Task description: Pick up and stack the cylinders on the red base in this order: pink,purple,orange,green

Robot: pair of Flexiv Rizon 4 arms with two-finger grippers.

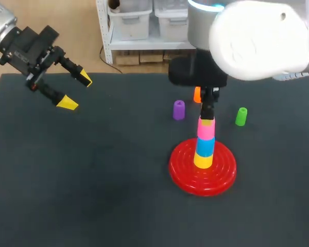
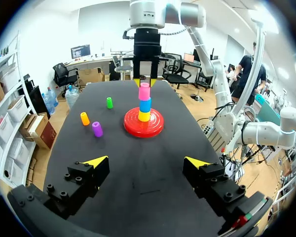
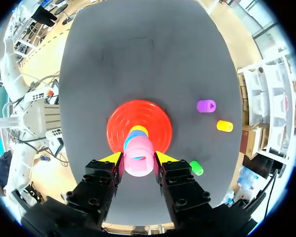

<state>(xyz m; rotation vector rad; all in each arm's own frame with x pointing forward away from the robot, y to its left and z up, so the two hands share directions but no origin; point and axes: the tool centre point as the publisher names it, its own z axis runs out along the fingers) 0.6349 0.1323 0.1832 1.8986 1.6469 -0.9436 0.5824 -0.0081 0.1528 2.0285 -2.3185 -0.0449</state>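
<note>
Right hand (image 3: 138, 158): closed on the pink cylinder (image 1: 206, 128). A yellow-tipped finger presses each side of its upper part, directly over the stack.
Left hand (image 1: 76, 90): fingers spread wide and holding nothing, raised over the far left of the worktop (image 1: 92, 180), well apart from every cylinder.
Pink cylinder: top of a three-piece column on the middle of the red base (image 1: 185, 177). It sits on a blue cylinder (image 1: 204, 146), which rests on a yellow cylinder (image 1: 203, 160).
Waiting pieces: the purple cylinder (image 1: 178, 109) stands just beyond the base to its far left. The orange cylinder (image 1: 196, 94) is farther back, partly hidden by the right arm. The green cylinder (image 1: 241, 116) is to the far right of the base. All three are apart from one another.
Handling, as a judgement: the cylinders look like small, light, rigid plastic with smooth sides, and the pink one shows an opening in its top. They should not deform or break under a firm pinch, but they could slip or tip.
Where to hold: across the round sides, on the upper half, so the lower rim stays free to seat on the piece below.
Risk: the column is narrow, so a sideways nudge could topple it.
Writing: no print or label can be made out on the cylinders or base.
</note>
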